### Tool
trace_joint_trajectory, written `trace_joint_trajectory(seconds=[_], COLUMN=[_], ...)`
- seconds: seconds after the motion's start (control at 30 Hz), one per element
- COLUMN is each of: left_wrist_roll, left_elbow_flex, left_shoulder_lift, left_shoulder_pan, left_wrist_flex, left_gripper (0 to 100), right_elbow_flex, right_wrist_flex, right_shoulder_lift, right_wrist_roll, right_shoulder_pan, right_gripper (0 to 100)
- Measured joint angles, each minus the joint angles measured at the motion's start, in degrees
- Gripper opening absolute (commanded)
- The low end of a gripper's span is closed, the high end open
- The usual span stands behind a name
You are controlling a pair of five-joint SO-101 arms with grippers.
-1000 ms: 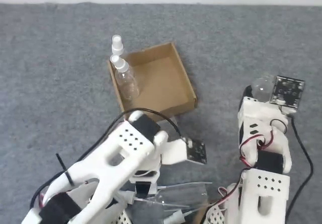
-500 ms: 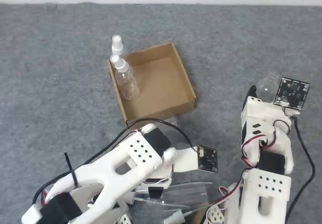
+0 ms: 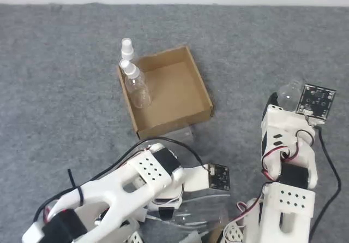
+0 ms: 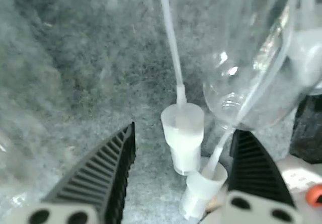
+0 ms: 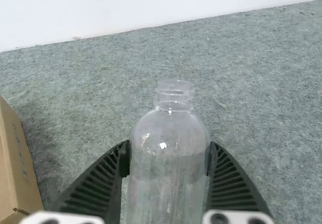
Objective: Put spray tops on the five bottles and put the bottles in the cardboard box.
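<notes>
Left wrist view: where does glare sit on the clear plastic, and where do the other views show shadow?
Left wrist view: bright glints on the clear bottle, the spray top evenly lit. Right wrist view: small glints on the open bottle, a soft shadow on the carpet beside the cardboard box. High view: even light, faint shadows only.

Grey carpeted table (image 3: 60, 90): cardboard box (image 3: 173, 122) on it; two spray tops (image 4: 183, 136) beside lying clear bottle (image 4: 251, 58).
</notes>
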Motion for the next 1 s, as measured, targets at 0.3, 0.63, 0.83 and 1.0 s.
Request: trace_joint_trajectory(seconds=[0.3, 0.63, 0.83, 1.0], left_wrist_roll=[3.4, 1.3, -0.9, -2.0], left_elbow_flex=[2.8, 2.9, 2.9, 2.6], left_shoulder_lift=[0.3, 0.2, 0.2, 0.2], left_shoulder_pan=[0.3, -9.3, -15.3, -18.1], left_wrist_flex=[-4.8, -5.7, -5.6, -5.6], left_gripper=[27, 27, 25, 22], right_elbow_flex=[0.0, 0.0, 0.0, 0.0], right_wrist_flex=[0.0, 0.0, 0.0, 0.0], right_shoulder_lift=[0.0, 0.0, 0.0, 0.0], right_wrist_roll=[0.0, 0.0, 0.0, 0.0], right_shoulder_pan=[-0.1, -0.1, -0.3, -0.4], right_gripper=[10.5, 10.5, 10.5, 10.5])
